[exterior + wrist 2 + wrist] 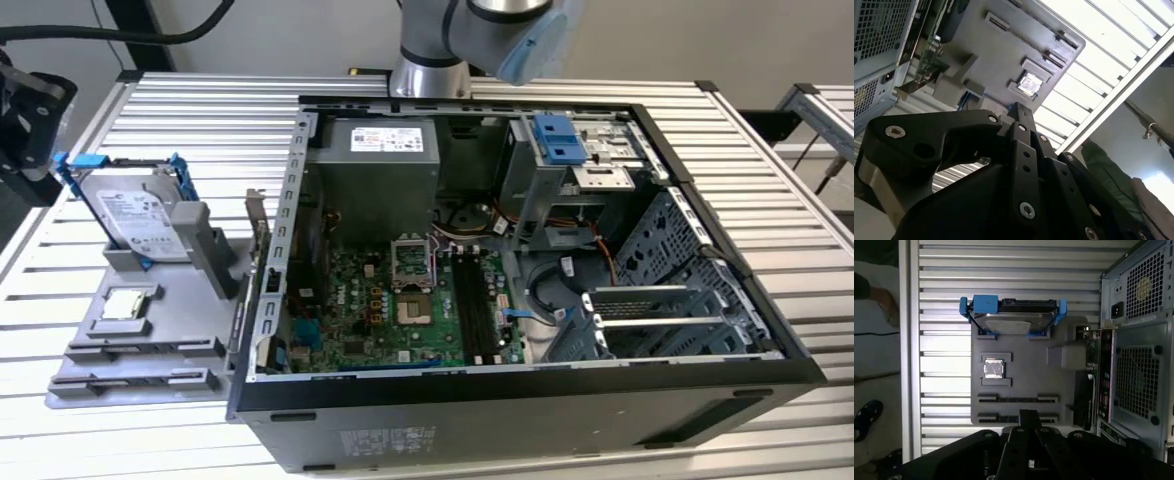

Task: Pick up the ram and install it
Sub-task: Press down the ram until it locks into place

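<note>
Likely light, stiff and fragile, the thin dark ram stick [1004, 418] nearest the black claw [1029, 415], whose spread cannot be told, wants pinching across its flat sides.

Open air over the grey parts tray [1024, 377], a straight drop from overhead. An upright hard drive [1013, 320] walls one end; the expansion card [1095, 352] and computer case [1139, 385] crowd one side. Inside, the motherboard memory slots [470, 300] sit squeezed between the CPU socket [411, 300] and loose cables [537, 285].
</note>
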You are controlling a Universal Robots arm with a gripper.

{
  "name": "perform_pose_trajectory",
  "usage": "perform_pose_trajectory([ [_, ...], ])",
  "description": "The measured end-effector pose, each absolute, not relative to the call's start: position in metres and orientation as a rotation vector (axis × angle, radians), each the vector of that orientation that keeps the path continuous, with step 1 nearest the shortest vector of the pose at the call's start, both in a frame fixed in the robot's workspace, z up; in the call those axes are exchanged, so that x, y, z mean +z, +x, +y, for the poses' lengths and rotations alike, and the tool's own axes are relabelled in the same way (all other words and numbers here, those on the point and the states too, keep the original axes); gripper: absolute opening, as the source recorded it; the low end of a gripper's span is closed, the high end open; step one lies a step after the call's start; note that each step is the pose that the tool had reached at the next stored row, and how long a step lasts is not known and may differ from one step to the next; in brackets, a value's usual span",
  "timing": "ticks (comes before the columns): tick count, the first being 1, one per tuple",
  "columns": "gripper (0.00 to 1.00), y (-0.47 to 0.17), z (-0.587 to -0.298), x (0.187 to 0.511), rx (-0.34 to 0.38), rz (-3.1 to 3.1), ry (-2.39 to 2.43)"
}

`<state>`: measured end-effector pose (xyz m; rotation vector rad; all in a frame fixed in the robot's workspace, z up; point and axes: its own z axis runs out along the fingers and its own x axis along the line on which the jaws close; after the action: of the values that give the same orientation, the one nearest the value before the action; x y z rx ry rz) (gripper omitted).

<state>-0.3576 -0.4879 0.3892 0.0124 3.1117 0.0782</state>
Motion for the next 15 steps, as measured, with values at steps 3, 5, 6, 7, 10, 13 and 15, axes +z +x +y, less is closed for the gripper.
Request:
perform_pose_trajectory([
  [3, 0.0, -0.358, -0.501, 0.389, 0.078, 3.112, 0.012],
  [5, 0.0, -0.358, -0.508, 0.389, 0.078, 3.112, 0.012],
  [6, 0.0, -0.358, -0.512, 0.389, 0.078, 3.112, 0.012],
  [7, 0.0, -0.358, -0.516, 0.389, 0.078, 3.112, 0.012],
  [10, 0.0, -0.359, -0.519, 0.389, 0.078, 3.112, 0.013],
  [13, 0.0, -0.359, -0.519, 0.389, 0.078, 3.112, 0.012],
  [15, 0.0, -0.36, -0.519, 0.389, 0.078, 3.112, 0.012],
])
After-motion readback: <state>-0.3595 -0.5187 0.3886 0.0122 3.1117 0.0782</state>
